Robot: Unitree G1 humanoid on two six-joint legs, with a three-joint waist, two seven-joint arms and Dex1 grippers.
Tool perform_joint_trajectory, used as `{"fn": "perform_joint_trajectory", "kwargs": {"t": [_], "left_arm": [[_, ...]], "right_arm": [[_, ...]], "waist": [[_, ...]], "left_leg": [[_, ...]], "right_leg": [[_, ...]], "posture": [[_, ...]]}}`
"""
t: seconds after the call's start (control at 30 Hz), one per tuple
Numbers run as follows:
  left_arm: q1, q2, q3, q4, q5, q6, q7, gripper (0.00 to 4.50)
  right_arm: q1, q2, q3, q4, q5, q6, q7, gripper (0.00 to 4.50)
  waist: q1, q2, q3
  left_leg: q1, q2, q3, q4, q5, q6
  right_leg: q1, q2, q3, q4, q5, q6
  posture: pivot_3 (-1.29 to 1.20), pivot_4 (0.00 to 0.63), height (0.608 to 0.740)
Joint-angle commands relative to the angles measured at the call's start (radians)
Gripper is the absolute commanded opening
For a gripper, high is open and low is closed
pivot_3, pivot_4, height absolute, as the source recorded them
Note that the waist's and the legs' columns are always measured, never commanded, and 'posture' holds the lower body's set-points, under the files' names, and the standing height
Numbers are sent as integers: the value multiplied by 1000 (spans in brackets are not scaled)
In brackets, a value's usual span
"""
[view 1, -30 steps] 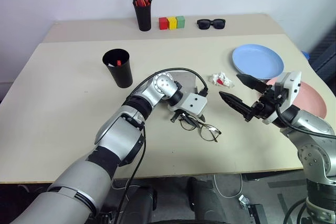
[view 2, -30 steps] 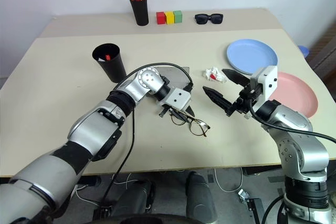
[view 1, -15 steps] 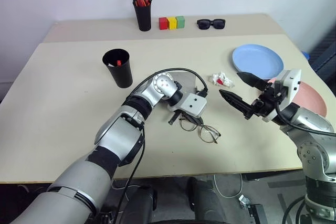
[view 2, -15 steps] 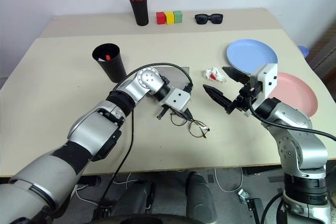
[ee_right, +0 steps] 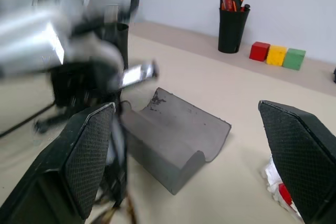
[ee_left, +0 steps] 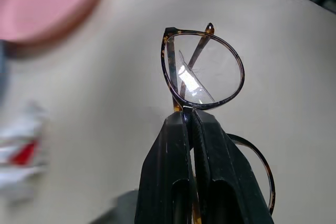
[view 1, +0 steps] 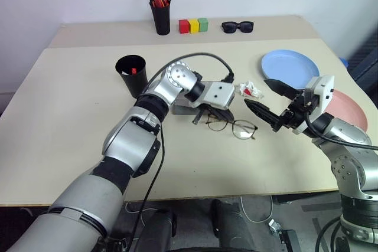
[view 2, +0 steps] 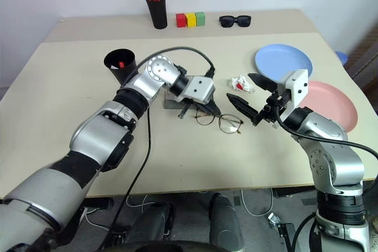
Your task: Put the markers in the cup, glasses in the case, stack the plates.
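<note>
Here left gripper (ee_left: 191, 116) jaws pinch glasses (ee_left: 202, 72) rim; right gripper (view 1: 269, 101) wide open, grey case (ee_right: 173, 140) ahead

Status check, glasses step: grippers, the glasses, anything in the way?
Left gripper shut on the glasses, lifted off the table. Right gripper open, empty, beside them. Case open under left arm. Crumpled wrapper nearby, not blocking.

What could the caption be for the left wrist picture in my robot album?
The left gripper pinches the round wire-rim glasses by the frame above the beige table.
</note>
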Motion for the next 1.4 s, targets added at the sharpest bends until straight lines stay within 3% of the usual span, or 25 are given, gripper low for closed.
{"fn": "perform_joint_trajectory", "kwargs": {"t": [0.03, 0.37, 0.6, 0.93, 1.0, 1.4], "left_arm": [[-55, 23, 48, -21, -37, 9, 19, 43], [-125, 173, 38, 31, 47, 14, 122, 43], [-109, 270, 4, 87, 138, 2, 202, 43], [-65, 228, -11, 127, 203, 13, 407, 43], [-55, 201, 22, 131, 174, 24, 416, 43], [-9, 164, -52, 140, 269, 6, 482, 43]], "right_arm": [[-22, 1, -11, -1, 3, -29, 1, 4500], [-13, -15, -31, 1, 31, -41, 41, 4500], [42, -68, 53, -58, -13, -27, 115, 4500], [30, -58, 59, -29, -25, -47, 98, 4500], [31, -55, 56, -28, -27, -48, 93, 4500], [48, -50, 46, -30, -41, -64, 77, 4500]], "waist": [[-1, 0, 0], [-2, 0, 0], [-2, 0, 0], [0, -1, 1], [0, -1, 1], [0, -1, 1]], "left_leg": [[0, 0, 0, 0, 0, 0], [0, 0, 0, 0, 0, 0], [0, 0, 0, 0, 0, 0], [-2, -1, -1, 5, -1, 2], [-2, -1, -1, 5, -1, 2], [-2, -1, -1, 6, -1, 2]], "right_leg": [[0, 0, 0, 0, 0, 0], [0, 0, 0, 1, 0, 0], [0, 0, 0, 1, 0, 0], [1, 0, 0, 1, 1, 2], [1, 0, 0, 1, 1, 2], [1, 0, 0, 1, 1, 2]], "posture": [[0, 150, 740], [0, 150, 740], [0, 150, 740], [0, 150, 740], [0, 150, 740], [0, 150, 740]]}}
